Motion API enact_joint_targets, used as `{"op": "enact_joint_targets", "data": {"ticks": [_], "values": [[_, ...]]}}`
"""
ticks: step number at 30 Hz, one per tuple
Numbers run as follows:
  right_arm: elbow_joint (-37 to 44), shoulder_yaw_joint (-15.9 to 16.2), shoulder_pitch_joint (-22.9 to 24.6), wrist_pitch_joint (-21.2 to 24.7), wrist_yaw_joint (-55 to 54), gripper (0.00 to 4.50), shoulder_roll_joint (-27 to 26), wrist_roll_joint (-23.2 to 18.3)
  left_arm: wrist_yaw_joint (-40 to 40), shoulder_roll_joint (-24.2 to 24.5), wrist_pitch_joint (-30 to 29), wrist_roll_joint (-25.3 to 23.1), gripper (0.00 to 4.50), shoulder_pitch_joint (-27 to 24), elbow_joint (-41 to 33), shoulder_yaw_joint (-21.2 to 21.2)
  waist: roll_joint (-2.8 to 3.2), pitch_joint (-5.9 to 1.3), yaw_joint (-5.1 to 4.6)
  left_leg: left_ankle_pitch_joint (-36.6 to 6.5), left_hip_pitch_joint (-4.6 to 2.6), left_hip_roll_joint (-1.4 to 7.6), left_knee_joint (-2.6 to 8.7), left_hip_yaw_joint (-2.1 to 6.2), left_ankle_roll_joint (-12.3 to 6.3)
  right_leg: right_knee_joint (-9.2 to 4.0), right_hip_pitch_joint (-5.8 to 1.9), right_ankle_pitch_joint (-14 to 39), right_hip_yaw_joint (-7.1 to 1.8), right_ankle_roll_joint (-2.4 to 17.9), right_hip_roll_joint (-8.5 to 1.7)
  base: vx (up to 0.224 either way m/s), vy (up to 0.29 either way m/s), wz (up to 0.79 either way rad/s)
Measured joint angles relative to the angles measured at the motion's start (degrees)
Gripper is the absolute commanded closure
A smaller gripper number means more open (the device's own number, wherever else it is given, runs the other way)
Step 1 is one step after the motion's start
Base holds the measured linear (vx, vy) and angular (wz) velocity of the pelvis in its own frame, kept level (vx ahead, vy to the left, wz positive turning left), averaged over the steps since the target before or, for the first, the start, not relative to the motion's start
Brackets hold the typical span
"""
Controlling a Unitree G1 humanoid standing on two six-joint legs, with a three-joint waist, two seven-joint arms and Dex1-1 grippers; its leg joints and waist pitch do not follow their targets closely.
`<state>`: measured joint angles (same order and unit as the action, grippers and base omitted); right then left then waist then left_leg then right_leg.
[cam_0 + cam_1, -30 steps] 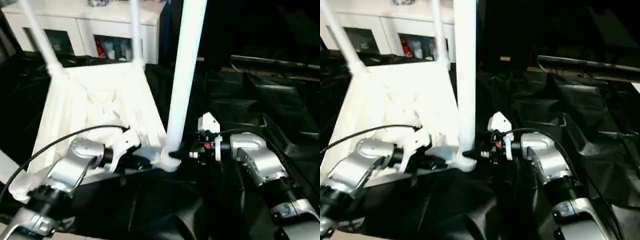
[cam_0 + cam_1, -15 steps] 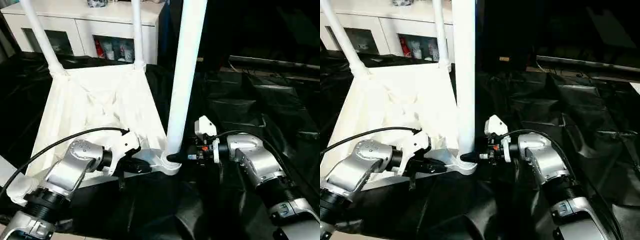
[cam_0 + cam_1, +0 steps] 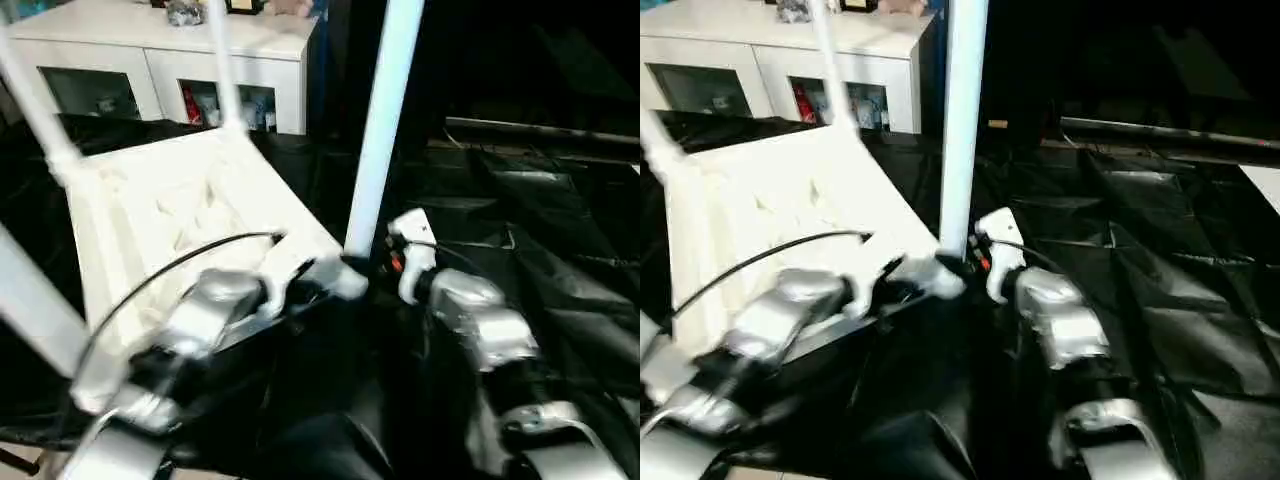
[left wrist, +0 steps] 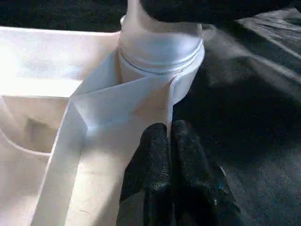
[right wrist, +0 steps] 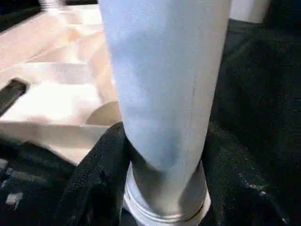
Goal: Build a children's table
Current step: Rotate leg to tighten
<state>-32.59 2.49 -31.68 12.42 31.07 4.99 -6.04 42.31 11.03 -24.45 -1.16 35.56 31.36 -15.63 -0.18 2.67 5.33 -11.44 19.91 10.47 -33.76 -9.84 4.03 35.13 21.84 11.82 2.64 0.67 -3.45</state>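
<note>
The children's table (image 3: pixel 180 210) lies upside down on black sheeting, ribbed underside up, with white tube legs rising from its corners. At the near right corner a leg (image 3: pixel 385 120) stands in its socket (image 4: pixel 160 52), leaning slightly right. My left gripper (image 3: pixel 325 285) is shut on the thin rim wall (image 4: pixel 167 108) beside that socket. My right gripper (image 3: pixel 365 265) comes from the right and is shut on the leg just above the socket. In the right wrist view its black fingers (image 5: pixel 94 183) press against both sides of the leg (image 5: pixel 164 84).
A white cabinet (image 3: pixel 150 60) with glass-fronted compartments stands behind the table. Two more legs (image 3: pixel 222 60) rise at the far corners and another (image 3: pixel 30 310) at the near left. Crumpled black sheeting (image 3: pixel 540 220) covers the ground to the right.
My right gripper's fingers have narrowed and now hold the leg above the socket. The camera has moved, so the whole picture has shifted. My left gripper keeps its hold on the rim.
</note>
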Motion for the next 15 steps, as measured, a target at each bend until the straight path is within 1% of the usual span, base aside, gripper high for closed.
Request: {"op": "enact_joint_targets", "data": {"ticks": [2,3,4,5,7,9,13,15], "values": [[-0.3,0.0,0.0,-0.8,-0.5,2.59,-0.1,0.2,0.0,-0.2,1.2,-0.3,4.50,0.3,0.9,-0.1,0.19,-0.06,0.00,0.0,-0.01,-0.03,0.01,0.01,0.00,-0.05,0.02,0.0,-0.03,0.0,-0.02,0.000,0.000,0.00],[-0.3,0.0,0.1,-1.2,-0.5,2.24,-0.1,0.3,0.1,-0.1,1.8,-0.3,4.50,0.3,1.0,-0.2,0.19,-0.05,0.00,0.0,0.00,-0.03,0.01,0.01,0.00,-0.05,0.03,-0.1,-0.03,0.0,-0.02,0.000,0.000,0.00],[-0.3,0.0,0.1,-1.4,-0.5,2.03,-0.1,0.3,0.4,0.1,2.2,-0.3,4.50,0.3,1.0,-0.4,0.19,-0.05,-0.01,0.0,0.01,-0.02,0.01,0.01,0.00,-0.05,0.06,-0.1,-0.03,0.0,-0.02,0.000,0.000,0.00],[-0.1,-0.2,0.2,-1.2,0.0,1.89,-0.1,-0.3,1.1,0.7,3.0,-0.3,4.50,0.2,1.0,-0.7,0.19,-0.04,-0.04,0.0,0.05,-0.02,0.03,0.01,0.00,-0.05,0.09,-0.1,-0.02,0.0,-0.02,0.000,0.000,0.00],[0.4,-0.4,0.4,-0.6,1.2,1.80,-0.1,-1.2,1.9,1.2,3.7,-0.3,4.50,0.2,1.0,-1.0,0.19,-0.04,-0.08,0.0,0.06,-0.02,0.08,0.01,0.00,-0.06,0.11,-0.1,-0.02,0.0,-0.01,0.000,0.000,0.00],[1.2,-0.6,0.8,-0.2,2.5,1.47,0.2,-1.3,2.9,1.7,4.7,-0.3,4.50,0.0,1.0,-1.0,0.19,-0.03,-0.06,0.0,0.07,-0.02,0.17,0.01,0.00,-0.06,0.11,-0.2,-0.01,0.0,-0.01,0.000,0.000,0.00],[3.5,0.0,2.2,-0.6,5.9,1.38,2.2,-1.3,4.0,2.0,8.0,-0.2,4.50,-0.4,1.5,-0.9,0.20,-0.01,0.20,0.0,0.10,-0.01,0.26,0.01,0.01,-0.07,0.16,-0.3,0.01,0.2,-0.01,0.000,0.000,0.00],[4.6,0.3,2.6,-0.3,9.6,1.38,5.0,-2.3,4.5,2.0,10.6,-0.2,4.50,-1.0,1.5,-0.9,0.36,0.08,0.77,0.0,0.19,-0.01,0.26,-0.01,0.00,-0.12,0.18,-0.3,-0.01,0.2,-0.02,0.000,0.000,0.00]]}}
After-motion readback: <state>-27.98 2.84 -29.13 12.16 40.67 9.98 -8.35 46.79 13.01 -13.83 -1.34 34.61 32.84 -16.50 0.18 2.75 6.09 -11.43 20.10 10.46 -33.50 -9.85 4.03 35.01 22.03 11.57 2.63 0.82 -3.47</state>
